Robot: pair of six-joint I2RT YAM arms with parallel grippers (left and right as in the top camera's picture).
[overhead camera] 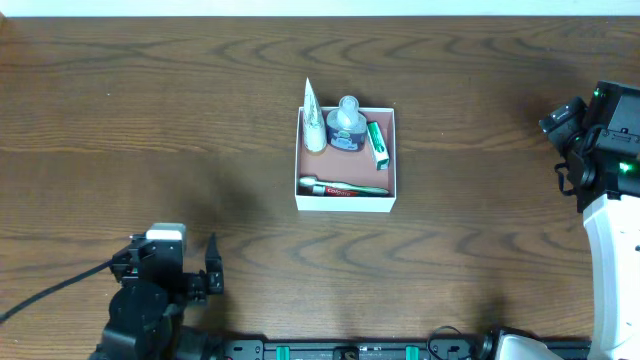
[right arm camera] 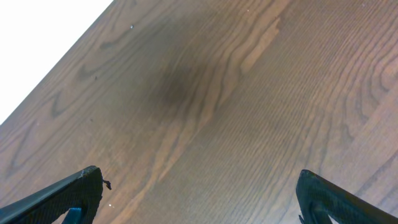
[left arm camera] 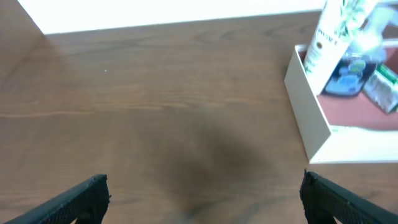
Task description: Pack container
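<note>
The container [overhead camera: 299, 160] is a square, shallow white box with a brownish-pink floor, standing at the table's middle. Inside it a white tube [overhead camera: 314, 122] leans at the back left. A blue bottle with a clear cap [overhead camera: 347, 128] stands beside it, and a green box [overhead camera: 377, 145] lies on the right. A toothbrush and a red toothpaste tube [overhead camera: 343, 188] lie along the front wall. My left gripper [overhead camera: 200, 283] is open at the front left, well away from the box. My right gripper [overhead camera: 557, 148] is open at the far right. In the left wrist view the container's corner [left arm camera: 311, 118] and the tube [left arm camera: 329, 37] show at the upper right.
Dark wood-grain table [overhead camera: 150, 120] all around the box. The table's far edge meets a white surface at the top of the left wrist view. The right wrist view holds only bare tabletop [right arm camera: 217, 93] between its fingers, with the table edge at the upper left.
</note>
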